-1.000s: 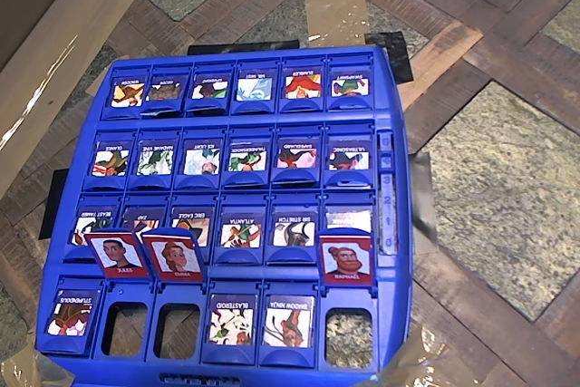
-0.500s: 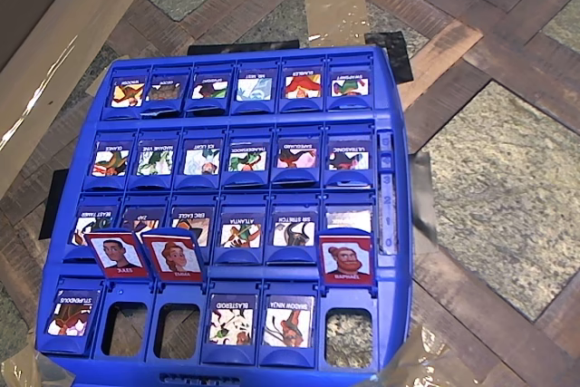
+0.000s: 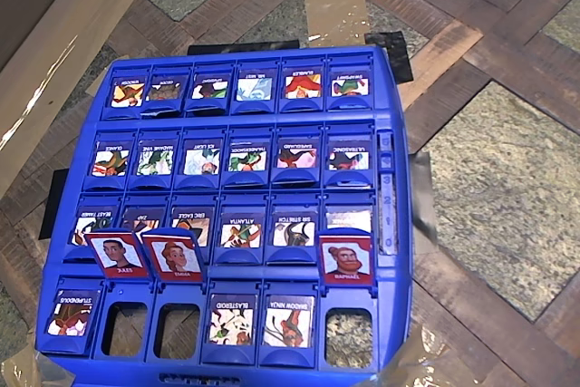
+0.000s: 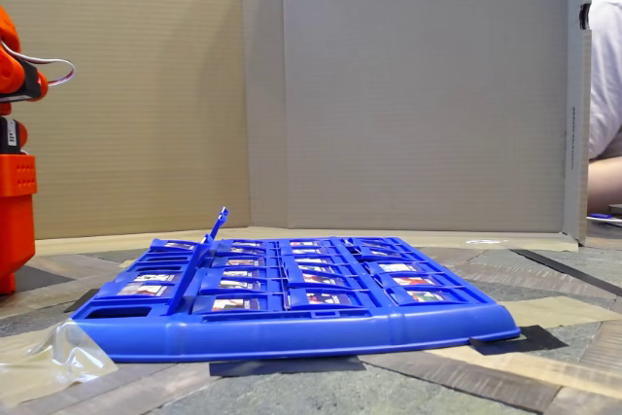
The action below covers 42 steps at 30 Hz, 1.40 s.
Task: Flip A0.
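Board lying flat, three tiles standing

Board (image 3: 245,120) of blue plastic lies flat on the table (image 3: 507,178), whose top is patterned in wood and stone. It has four rows of six picture tiles. In the overhead view most tiles lie face up in their frames. Three red-framed tiles in the row nearest the bottom edge stand raised: the second (image 3: 118,253), the third (image 3: 178,256) and the sixth (image 3: 346,260) from the left, each with an open window in the frame below it. The first tile (image 3: 72,310) of that row lies flat at the board's lower left corner. Which tile counts as A0 I cannot tell.

From the low fixed view the board (image 4: 292,332) sits close in front of the camera, and one raised tile (image 4: 216,225) sticks up on its left part. Clear tape (image 4: 53,357) holds its left corner to the table. A cardboard wall (image 4: 408,85) stands behind it. My orange arm (image 4: 15,191) stands at the left edge, well apart from the board. I cannot tell whether my pincer is apart or together. A person's arm (image 4: 604,182) rests at the right edge, past the cardboard
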Each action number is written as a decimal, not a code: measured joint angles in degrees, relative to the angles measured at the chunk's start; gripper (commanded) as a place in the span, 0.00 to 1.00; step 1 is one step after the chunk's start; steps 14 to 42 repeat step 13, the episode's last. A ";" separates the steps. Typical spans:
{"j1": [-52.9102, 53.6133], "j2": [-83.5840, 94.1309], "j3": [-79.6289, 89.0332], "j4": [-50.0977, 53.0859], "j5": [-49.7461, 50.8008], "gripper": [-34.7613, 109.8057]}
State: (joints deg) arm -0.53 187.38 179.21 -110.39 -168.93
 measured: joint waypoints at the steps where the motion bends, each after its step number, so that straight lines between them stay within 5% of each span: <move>1: 0.00 0.00 0.00 0.00 -0.26 0.24; 42: 0.00 0.00 0.00 0.00 -0.35 0.24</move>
